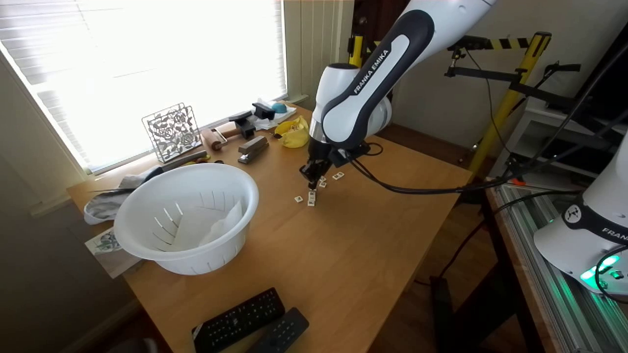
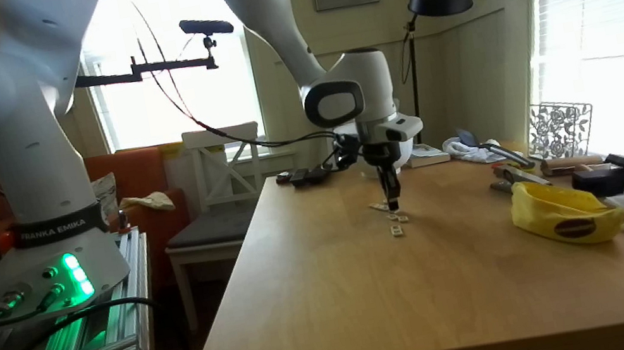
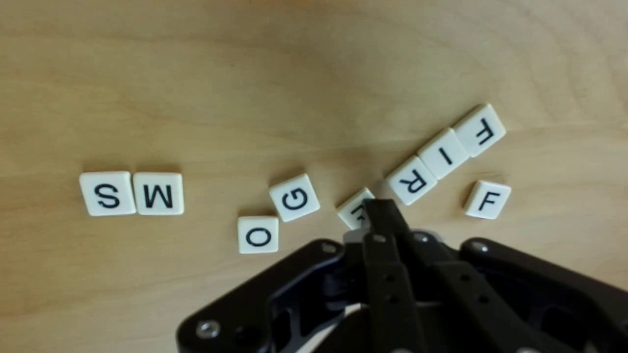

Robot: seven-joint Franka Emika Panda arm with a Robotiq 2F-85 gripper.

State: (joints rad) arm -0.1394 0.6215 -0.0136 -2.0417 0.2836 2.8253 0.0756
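Smooth, cream-coloured letter tiles (image 1: 311, 202), flat squares with black characters, lie on the wood-grained tabletop (image 1: 353, 245) between its window-side edge and the edge facing the robot's base (image 2: 50, 275). Among them the black, jointed tool (image 2: 394, 205) points downward, clenched, with nothing seen between its fingers. In the wrist view its tips cover part of the half-hidden tile (image 3: 352, 209); whether they touch it I cannot tell.

Just beside that tile, three form a straight row, edge to edge: the R tile (image 3: 411, 180), the I tile (image 3: 443, 153) and the F tile (image 3: 480, 130). Its long axis slants across the tabletop edges, the F end aimed roughly toward the robot-side corner near the oblong black remotes (image 1: 240, 318). A loose F tile (image 3: 487, 199) lies near the row, its letter almost upright in the wrist view. The G tile (image 3: 294, 197), turned slightly, sits corner to corner with the O tile (image 3: 258, 235).

Along the window-side edge are an openwork metal holder (image 1: 171, 133) and a soft-looking yellow pouch (image 2: 563, 214).
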